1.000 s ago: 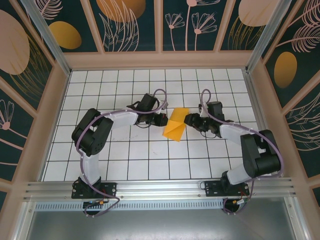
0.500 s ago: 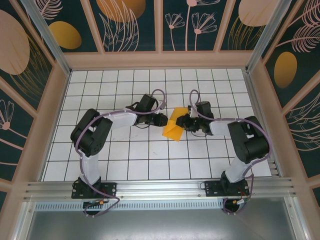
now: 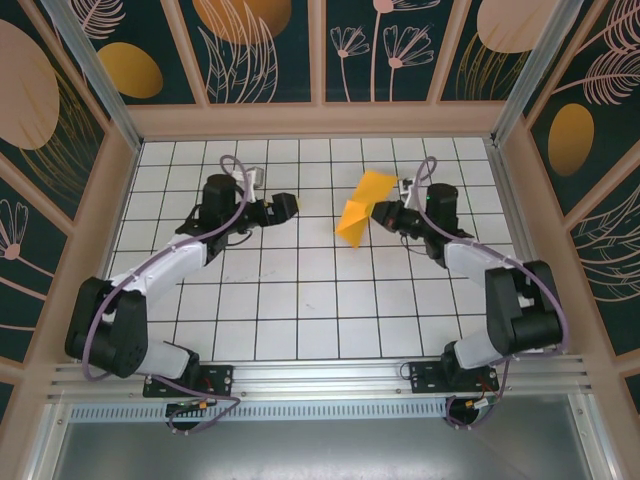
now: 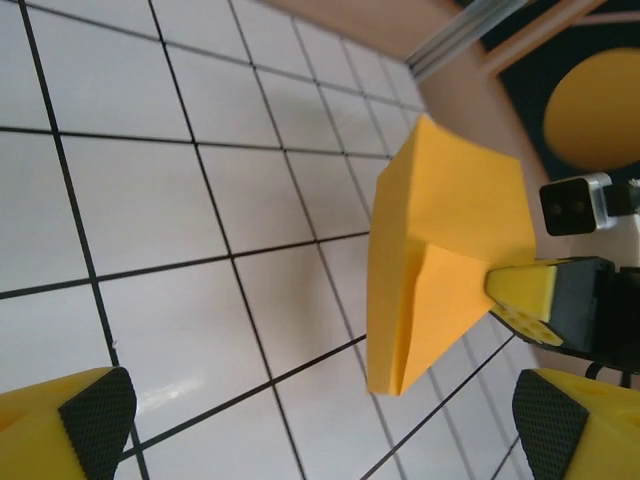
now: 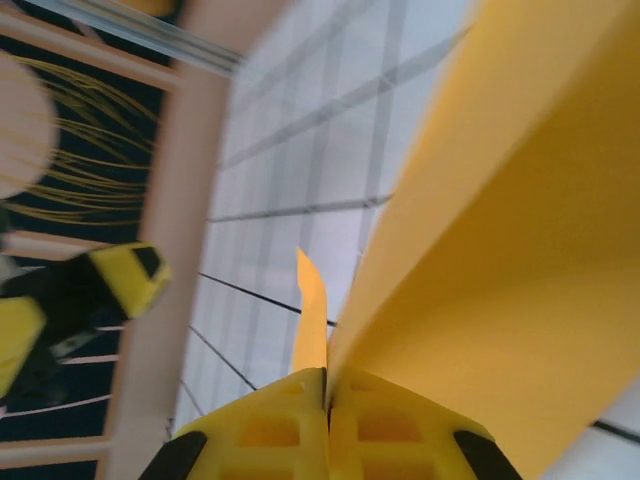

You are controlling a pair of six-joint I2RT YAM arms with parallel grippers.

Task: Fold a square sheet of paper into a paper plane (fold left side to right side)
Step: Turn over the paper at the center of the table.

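Pinches the square sheet of paper [image 3: 362, 205], already folded, by its right edge in the right gripper [image 3: 386, 213], fingers pressed together on it. Holds it tilted above the tiled table [image 3: 300, 300], long axis running far-right to near-left. Leaves the left gripper [image 3: 284, 204] spread, empty, well apart leftward; likely needs laying flat first.

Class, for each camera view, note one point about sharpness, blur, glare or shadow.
Top view: evenly lit and sharp, the paper crisp. Left wrist view: paper in focus, a soft shadow on the tiles beside it, pale glare on the near tiles. Right wrist view: background streaked with blur, the close paper soft, right gripper clearer.
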